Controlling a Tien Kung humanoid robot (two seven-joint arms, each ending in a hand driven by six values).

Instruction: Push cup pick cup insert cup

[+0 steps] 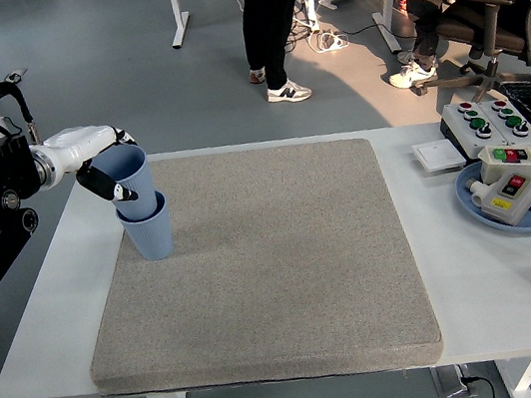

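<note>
Left hand (108,173) grasps the upper blue cup (129,180) near its rim, nested in the lower blue cup (150,232). Judged light, rigid, slippery plastic.

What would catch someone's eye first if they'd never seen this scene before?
Probably the two blue cups at the grey mat's far left corner: the left robot hand grips the upper blue cup, partly nested in the lower blue cup standing on the mat. Next, the coloured button boxes on the table's right side, one sitting in a blue plate.
</note>
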